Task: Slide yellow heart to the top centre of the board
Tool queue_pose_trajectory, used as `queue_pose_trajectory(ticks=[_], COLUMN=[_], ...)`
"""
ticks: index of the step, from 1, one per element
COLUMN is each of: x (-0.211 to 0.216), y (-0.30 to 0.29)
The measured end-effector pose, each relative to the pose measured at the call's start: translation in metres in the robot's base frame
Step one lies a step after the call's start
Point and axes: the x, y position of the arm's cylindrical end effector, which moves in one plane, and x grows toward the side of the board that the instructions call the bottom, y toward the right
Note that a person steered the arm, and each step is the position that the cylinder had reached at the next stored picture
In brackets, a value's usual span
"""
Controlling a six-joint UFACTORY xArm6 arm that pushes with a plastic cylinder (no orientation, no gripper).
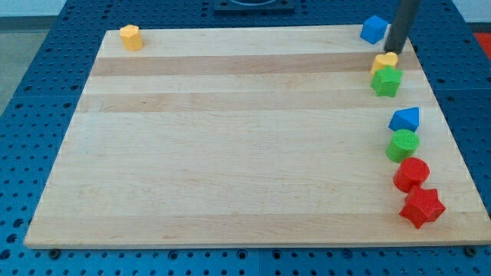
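A yellow block [385, 61] lies near the board's right edge, towards the view's top; it looks like the heart, but its shape is partly hidden. It touches a green star [386, 80] just below it. My tip [393, 51] is at this yellow block's upper edge, between it and a blue block [374, 29] at the top right. A second yellow block [131, 37], angular like a pentagon, sits at the board's top left corner.
Down the right edge of the wooden board [230, 138] lie a blue triangle [405, 119], a green cylinder [402, 145], a red cylinder [411, 174] and a red star [422, 207]. A blue pegboard surface surrounds the board.
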Motion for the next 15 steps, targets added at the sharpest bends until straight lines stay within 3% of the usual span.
queue_pose_trajectory(ticks=[4,9,13,15], x=[0.041,0.057,0.063,0.06], y=[0.023,-0.079,-0.205,-0.188])
